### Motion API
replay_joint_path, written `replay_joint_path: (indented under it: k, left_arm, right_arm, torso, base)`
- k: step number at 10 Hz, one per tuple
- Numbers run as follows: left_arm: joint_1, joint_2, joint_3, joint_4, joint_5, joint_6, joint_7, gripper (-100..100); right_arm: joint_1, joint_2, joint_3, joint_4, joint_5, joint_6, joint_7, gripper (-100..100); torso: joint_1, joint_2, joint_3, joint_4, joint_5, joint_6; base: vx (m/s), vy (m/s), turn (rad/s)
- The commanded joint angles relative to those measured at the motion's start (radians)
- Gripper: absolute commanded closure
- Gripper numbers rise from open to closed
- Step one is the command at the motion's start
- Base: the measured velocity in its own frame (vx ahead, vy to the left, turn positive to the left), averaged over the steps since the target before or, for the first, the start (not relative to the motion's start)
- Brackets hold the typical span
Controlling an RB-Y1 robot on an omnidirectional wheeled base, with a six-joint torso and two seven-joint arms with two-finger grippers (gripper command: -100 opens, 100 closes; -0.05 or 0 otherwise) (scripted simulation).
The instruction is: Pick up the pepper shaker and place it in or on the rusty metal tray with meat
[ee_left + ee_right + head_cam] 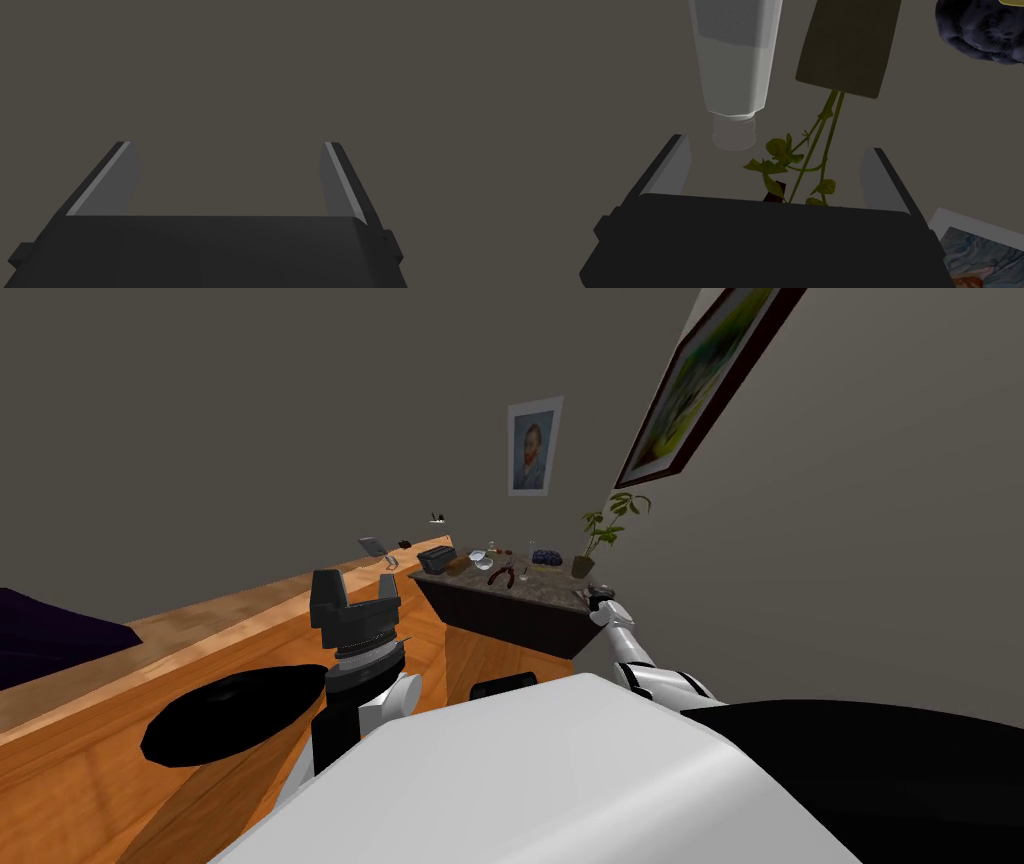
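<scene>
In the right wrist view a tall, pale, see-through pepper shaker (734, 65) stands just beyond my right gripper (774, 167), its cap (733, 132) nearest the fingers. The gripper is open with nothing between its fingers, a little apart from the shaker. The head view shows my right gripper (600, 598) at the near right corner of a dark table (520, 613) with a mottled top. A dark tray (437, 559) sits at the table's left end; its contents are too small to tell. My left gripper (356, 583) is raised in front of me, open (228, 147) and empty.
A potted plant (844, 45) stands right beside the shaker, its stems and leaves (792, 160) seen through the gap between my right fingers. A dark blue lump (982, 27) lies close by. Bowls (482, 558) and a red-handled tool (503, 577) sit mid-table. A wooden counter (220, 638) runs along my left.
</scene>
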Motion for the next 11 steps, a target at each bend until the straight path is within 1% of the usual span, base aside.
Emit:
replay_joint_path:
  k: [1, 4, 5, 6, 11]
  left_arm:
    - [0.0, 0.0, 0.0, 0.0, 0.0, 0.0, 0.0, 0]
    - [0.0, 0.0, 0.0, 0.0, 0.0, 0.0, 0.0, 0]
    - [0.0, 0.0, 0.0, 0.0, 0.0, 0.0, 0.0, 0]
    - [0.0, 0.0, 0.0, 0.0, 0.0, 0.0, 0.0, 0]
    - [0.0, 0.0, 0.0, 0.0, 0.0, 0.0, 0.0, 0]
  right_arm:
    - [-0.029, -0.035, 0.008, 0.041, -0.03, 0.002, 0.012, -100]
    - [-0.078, -0.099, 0.031, 0.1, -0.101, 0.016, 0.04, -100]
    - [-0.066, -0.084, 0.026, 0.085, -0.086, 0.014, 0.033, -100]
    - [-0.067, -0.086, 0.027, 0.086, -0.09, 0.016, 0.036, 0]
    - [-0.067, -0.086, 0.027, 0.086, -0.089, 0.016, 0.035, 0]
  torso:
    - [0.0, 0.0, 0.0, 0.0, 0.0, 0.0]
    - [0.0, 0.0, 0.0, 0.0, 0.0, 0.0]
    - [0.0, 0.0, 0.0, 0.0, 0.0, 0.0]
    - [-0.001, -0.001, -0.001, 0.0, 0.0, 0.0]
    - [-0.003, -0.003, -0.002, -0.001, -0.001, 0.0]
  base:
    - [-0.054, 0.036, 0.042]
    - [-0.059, 0.039, 0.043]
    - [-0.023, 0.019, 0.005]
    - [0.0, 0.0, 0.0]
    - [0.0, 0.0, 0.0]
